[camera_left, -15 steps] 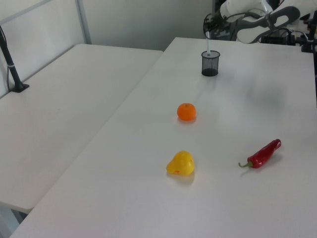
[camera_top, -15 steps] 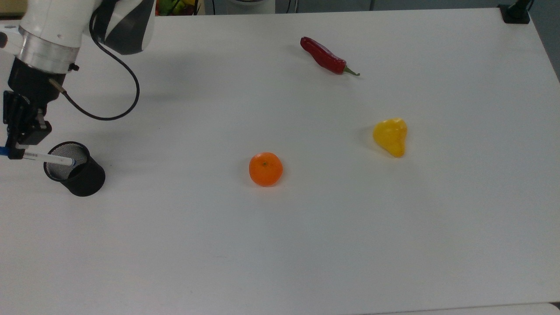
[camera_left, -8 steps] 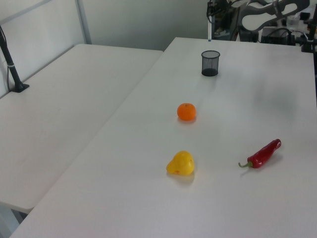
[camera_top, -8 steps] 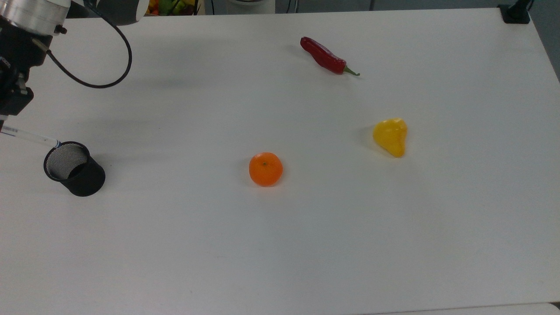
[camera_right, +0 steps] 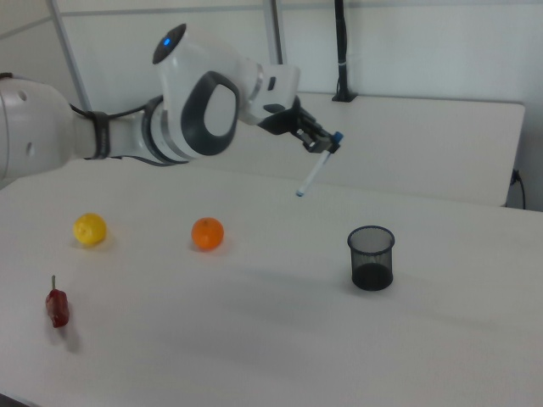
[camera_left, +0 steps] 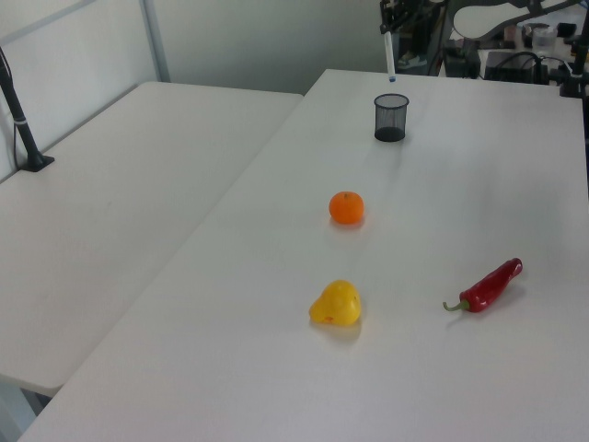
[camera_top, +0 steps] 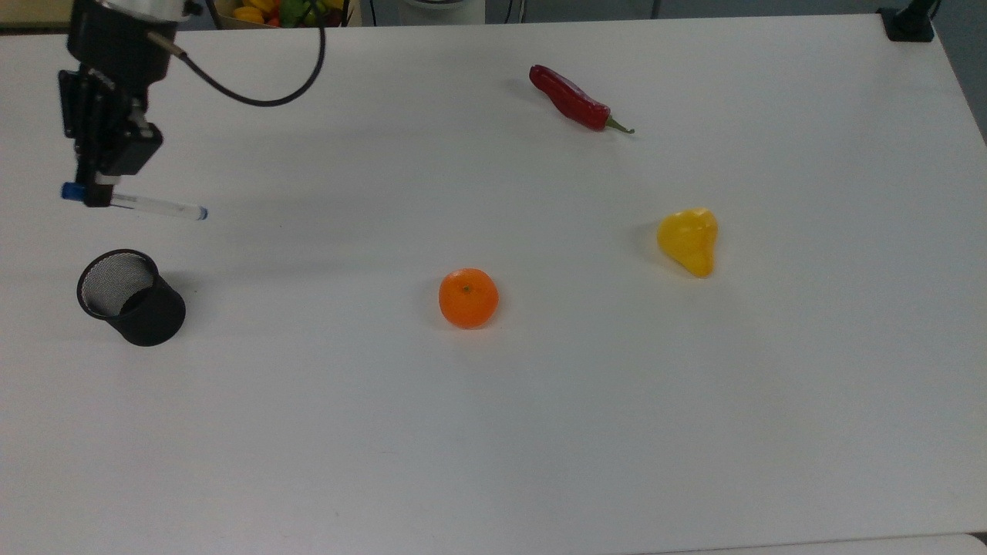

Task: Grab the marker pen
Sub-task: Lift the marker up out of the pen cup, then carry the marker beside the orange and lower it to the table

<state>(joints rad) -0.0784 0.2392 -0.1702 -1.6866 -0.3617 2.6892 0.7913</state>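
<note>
Where the arm point(camera_top: 131, 15) runs off the upper edge of the top view, its upper links are cut away; wrist and cable remain. Gripper point(camera_top: 99, 189) sits at the top view's upper left, clamped on the marker pen point(camera_top: 143, 204) near its blue cap. Fingers dark against a dark body, so the gap between them is hard to read; the pen hangs from them clear of the table point(camera_top: 540, 401).

Left view: gripper point(camera_left: 389, 26) partly lost in background clutter; pen point(camera_left: 390, 57) shows as a thin pale stroke above the mesh cup point(camera_left: 390, 117). Right view: gripper point(camera_right: 322, 144) holds the pen point(camera_right: 314, 176) tilted, blue cap up at the fingers, free end pointing down, in the air to the right view's left of the cup point(camera_right: 371, 257).

Against half a second ago: pen then lay with its tip just at the cup point(camera_top: 131, 297) rim and its cap end cut by the top view's left edge. Now it is fully in view, farther from the cup, shifted toward the top view's right. One second ago its tip was still inside the cup.

Unmoved: orange point(camera_top: 468, 297), yellow pepper point(camera_top: 688, 240), red chili point(camera_top: 574, 99).
</note>
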